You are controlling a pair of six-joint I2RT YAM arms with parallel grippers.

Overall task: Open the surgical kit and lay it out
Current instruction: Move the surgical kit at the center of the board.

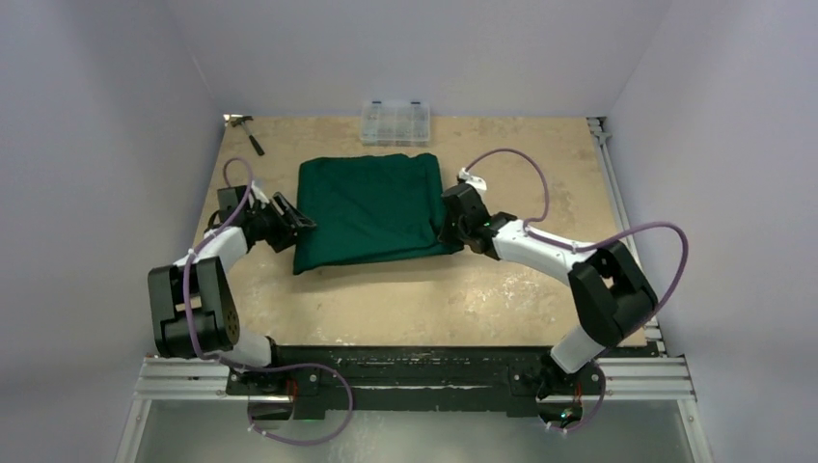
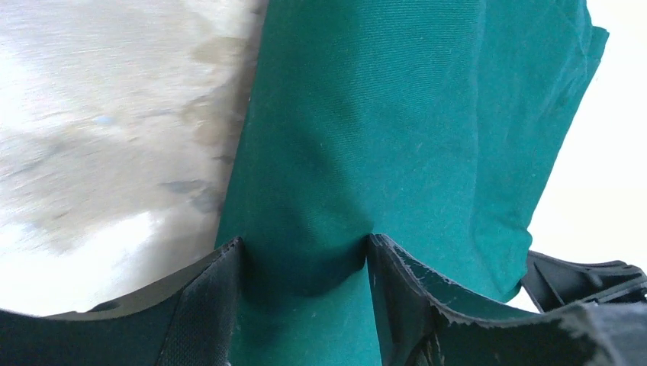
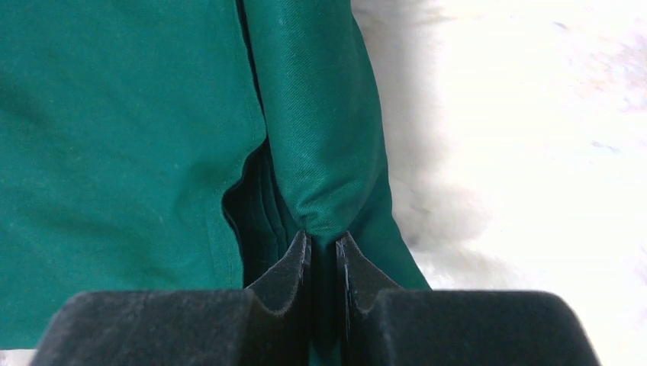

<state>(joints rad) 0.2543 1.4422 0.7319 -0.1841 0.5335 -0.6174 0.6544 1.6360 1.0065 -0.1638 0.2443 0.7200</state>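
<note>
- Jaws first, from above: both pairs meet one dark green cloth wrap (image 1: 371, 210) in the middle of the bench (image 1: 405, 299), left jaws at its left edge, right jaws at its right edge. One clear box (image 1: 395, 122) and one small hammer (image 1: 249, 135) lie at the far side.
- Left wrist: I see two fingers (image 2: 206, 305) apart, cloth wrap bulging between them.
- Right wrist: jaws nearly together, clamped on one fold (image 3: 320, 198) of cloth wrap.

Pale lavender walls (image 1: 106, 116), worn tan tabletop (image 1: 424, 299), aluminium frame (image 1: 656, 378), soft light
</note>
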